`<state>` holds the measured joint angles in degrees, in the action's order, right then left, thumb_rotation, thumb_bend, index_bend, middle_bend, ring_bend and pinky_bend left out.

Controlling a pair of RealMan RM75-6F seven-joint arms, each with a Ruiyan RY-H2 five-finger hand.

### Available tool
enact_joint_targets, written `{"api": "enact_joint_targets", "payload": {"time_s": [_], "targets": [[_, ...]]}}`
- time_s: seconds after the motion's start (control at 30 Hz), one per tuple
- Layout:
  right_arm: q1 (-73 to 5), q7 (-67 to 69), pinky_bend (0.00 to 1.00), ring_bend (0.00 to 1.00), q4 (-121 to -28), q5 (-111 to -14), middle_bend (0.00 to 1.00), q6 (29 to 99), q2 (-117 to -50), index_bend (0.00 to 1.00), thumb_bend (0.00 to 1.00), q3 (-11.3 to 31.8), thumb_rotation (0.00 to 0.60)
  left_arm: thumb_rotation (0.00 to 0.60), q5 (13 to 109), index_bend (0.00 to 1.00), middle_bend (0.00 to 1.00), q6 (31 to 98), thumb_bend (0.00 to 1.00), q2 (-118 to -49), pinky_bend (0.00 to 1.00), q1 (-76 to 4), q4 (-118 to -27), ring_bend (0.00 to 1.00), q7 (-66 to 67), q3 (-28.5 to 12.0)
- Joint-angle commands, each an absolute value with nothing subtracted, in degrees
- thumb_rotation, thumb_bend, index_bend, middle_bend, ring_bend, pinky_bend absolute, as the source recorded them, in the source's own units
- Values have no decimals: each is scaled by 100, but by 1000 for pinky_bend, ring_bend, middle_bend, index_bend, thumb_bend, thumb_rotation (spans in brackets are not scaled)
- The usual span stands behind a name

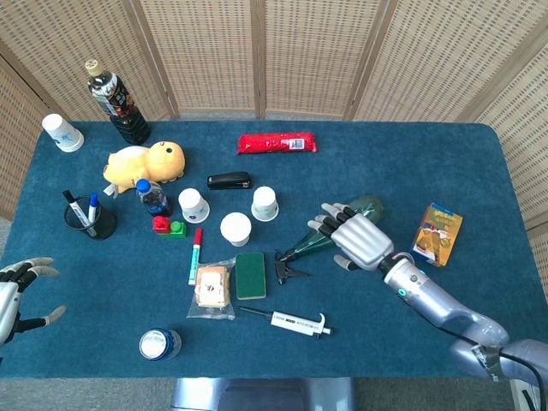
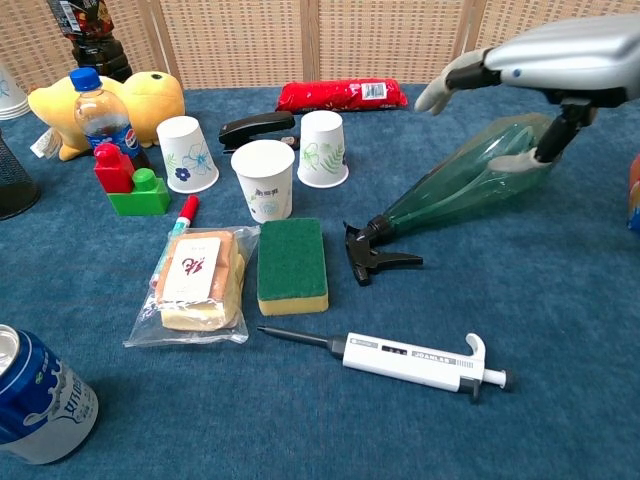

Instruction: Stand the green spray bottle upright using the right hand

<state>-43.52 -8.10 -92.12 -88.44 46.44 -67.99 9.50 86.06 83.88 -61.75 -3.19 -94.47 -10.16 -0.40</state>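
The green spray bottle (image 2: 460,182) lies on its side on the blue table, its black trigger head (image 2: 368,251) pointing toward the sponge and its fat end toward the right. My right hand (image 1: 355,237) hovers over the bottle's body with its fingers spread, palm down, holding nothing; in the chest view the right hand (image 2: 545,55) sits just above the bottle with the thumb reaching down beside it. In the head view only the middle of the bottle (image 1: 310,243) is hidden under the hand. My left hand (image 1: 15,291) rests open at the table's left front edge.
A green sponge (image 2: 292,264), a pipette (image 2: 400,357) and a bagged snack (image 2: 196,284) lie near the trigger head. Paper cups (image 2: 267,178), a stapler (image 2: 256,129) and a red packet (image 2: 342,95) are behind. A small box (image 1: 437,233) lies right of the hand.
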Motion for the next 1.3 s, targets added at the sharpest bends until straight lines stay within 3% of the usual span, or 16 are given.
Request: {"api": "enact_joint_targets", "payload": {"time_s": [0.03,0.5,0.83,1.3], "targets": [[-4545,-1039,167,27,-9209,-8721,195,4434,-6934,140,391,954,600,600,8588,375,282,8370,152,-6187,220,-326,-9421,251,-1037,-46],[-5107,-1549,167,24,-8757,-8120,195,3793,-7318,144,407,950,600,600,8505,374,281,8306,152,-6234,220,-329,-9304,251,-1114,-61],[-5373,-1808,166,23,-8293,-7980,195,3480,-7561,151,407,724,600,600,8450,374,282,8205,152,-6285,220,-368,-9268,252,-1098,-73],[-5488,-1888,166,23,-8068,-7879,196,3518,-7728,152,407,577,600,600,8438,374,281,8220,153,-6278,220,-350,-9245,252,-1159,-76]]}}
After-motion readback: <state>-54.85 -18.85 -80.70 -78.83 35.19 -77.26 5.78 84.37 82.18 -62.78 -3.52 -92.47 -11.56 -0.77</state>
